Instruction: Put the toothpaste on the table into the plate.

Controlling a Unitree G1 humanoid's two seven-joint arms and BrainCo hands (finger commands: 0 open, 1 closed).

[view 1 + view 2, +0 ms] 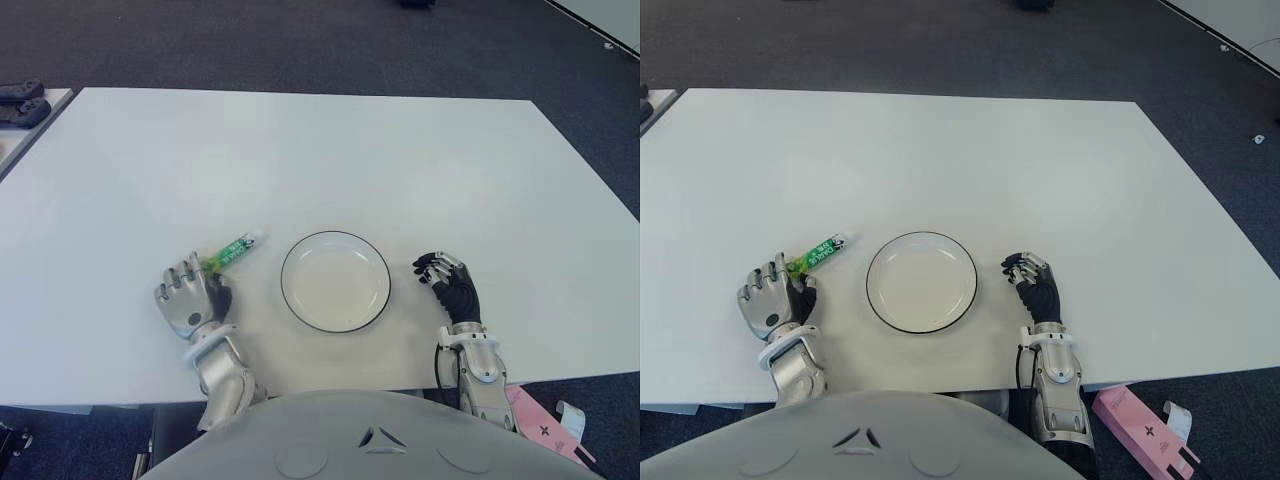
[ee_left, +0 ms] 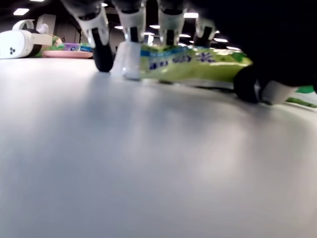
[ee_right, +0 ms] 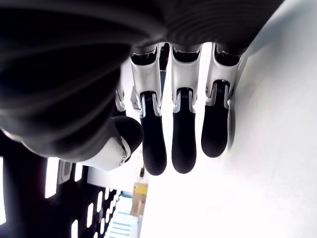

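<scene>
One green toothpaste (image 1: 233,250) tube lies on the white table (image 1: 330,150), just left of the single empty plate (image 1: 335,281). The left hand (image 1: 192,297) sits over the tube's near end, fingers spread around it, not gripping it. The right hand (image 1: 450,284) shows right of the plate, fingers loosely curled, holding nothing.

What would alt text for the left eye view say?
The robot's left hand sits open over one end of a green toothpaste tube lying on a white table, left of an empty plate. Its right hand shows right of the plate, holding nothing.
</scene>
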